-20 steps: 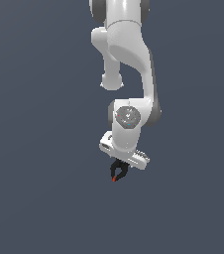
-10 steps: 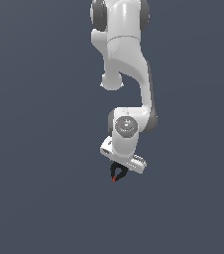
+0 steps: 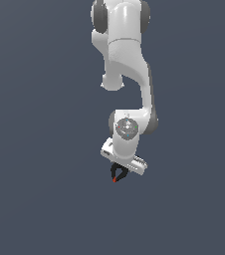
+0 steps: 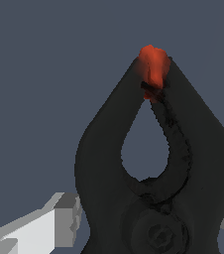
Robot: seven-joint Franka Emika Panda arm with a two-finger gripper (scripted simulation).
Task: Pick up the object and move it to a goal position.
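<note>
The object (image 3: 115, 177) is a small black spring clamp with a red-orange tip. It lies under the white arm in the exterior view, tip pointing down. My gripper (image 3: 119, 170) is open around it. In the wrist view the object (image 4: 104, 163) fills most of the picture, its two black arms meeting at the red-orange tip (image 4: 153, 64). The gripper (image 4: 148, 225) is around its base, not yet holding it, and a pale grey finger (image 4: 44, 230) shows on each side, the right one only partly. No goal marker shows in either view.
Only a flat, dark blue-grey background surrounds the arm (image 3: 127, 60) in both views. No table edge or other object shows.
The arm's upper links have straightened and the wrist joint has sunk a little. The clamp stays, not yet held, at nearly the same spot in the exterior view.
</note>
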